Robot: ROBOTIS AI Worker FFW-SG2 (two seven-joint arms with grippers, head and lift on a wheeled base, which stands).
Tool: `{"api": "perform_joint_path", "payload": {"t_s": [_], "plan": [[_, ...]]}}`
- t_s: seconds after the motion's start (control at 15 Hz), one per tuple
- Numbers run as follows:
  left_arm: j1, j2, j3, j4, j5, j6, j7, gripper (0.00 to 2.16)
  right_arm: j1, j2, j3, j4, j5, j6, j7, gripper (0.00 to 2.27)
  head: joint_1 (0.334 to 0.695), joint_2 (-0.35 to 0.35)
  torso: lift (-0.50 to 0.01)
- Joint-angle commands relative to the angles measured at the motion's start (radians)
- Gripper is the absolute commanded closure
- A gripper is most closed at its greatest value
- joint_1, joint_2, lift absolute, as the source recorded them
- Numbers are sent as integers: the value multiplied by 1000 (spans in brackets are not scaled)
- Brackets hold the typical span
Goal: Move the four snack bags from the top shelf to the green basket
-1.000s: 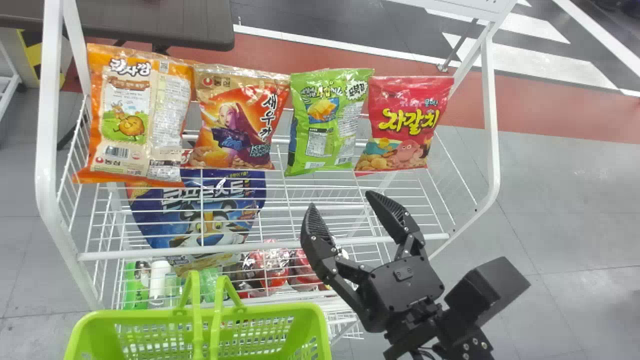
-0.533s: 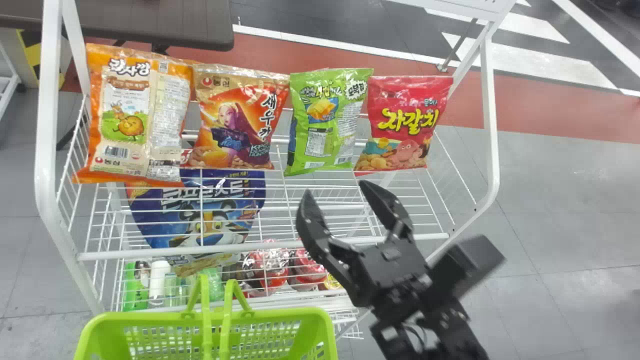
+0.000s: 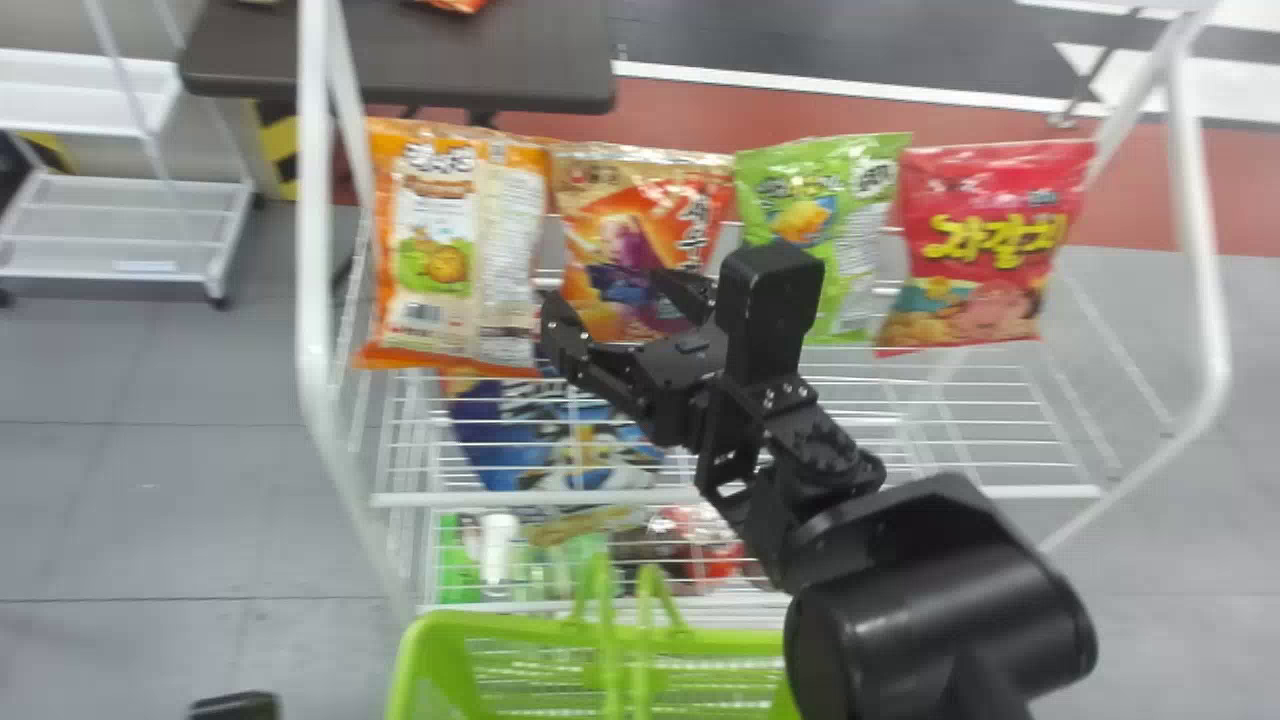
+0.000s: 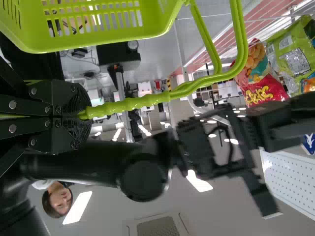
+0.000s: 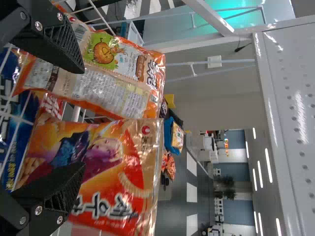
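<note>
Grey floor [image 3: 150,500] surrounds the rack [image 3: 315,200]; a red band [image 3: 650,115] and a white line [image 3: 800,83] cross behind its back edge. Past the back left corner stands a dark table [image 3: 480,70], with a white shelf unit [image 3: 60,108] to its left. Overhead, the pale ceiling [image 4: 108,221] carries a bright panel [image 4: 78,207] and a vent [image 4: 157,227].

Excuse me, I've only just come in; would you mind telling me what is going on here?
A robot is set to move four snack bags to a basket. Its left gripper grips the handle of the green basket. Its right gripper is open at the tan-and-orange bag and the orange-and-red bag. Those, the green bag and the red bag all stand on the top shelf.
</note>
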Motion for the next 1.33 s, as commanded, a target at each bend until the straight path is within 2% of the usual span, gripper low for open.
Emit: {"api": "perform_joint_path", "payload": {"t_s": [0.0,0.2,0.47,0.6,0.73,0.87,0.93,1.27], "plan": [[-35,28,0,28,22,0,-3,1362,-83,1,50,80,-18,21,-19,167,695,-41,0],[-42,36,12,42,33,0,-23,1362,-206,1,73,239,-30,34,-17,171,695,36,0],[-46,44,26,55,51,0,-42,1362,-370,1,85,432,-72,37,10,174,695,65,0],[-49,48,32,63,62,0,-48,1362,-433,1,98,495,-101,37,18,265,695,76,0],[-54,53,43,71,73,3,-53,1362,-482,1,115,538,-119,92,66,772,695,85,0],[-55,56,46,74,79,3,-59,1366,-490,1,125,554,-110,107,98,1831,695,112,0],[-55,56,49,74,80,3,-57,1362,-480,1,138,535,-85,110,99,2020,695,120,0],[-55,48,46,66,77,3,-45,1362,-373,1,159,350,-62,147,112,2111,695,159,0]]}}
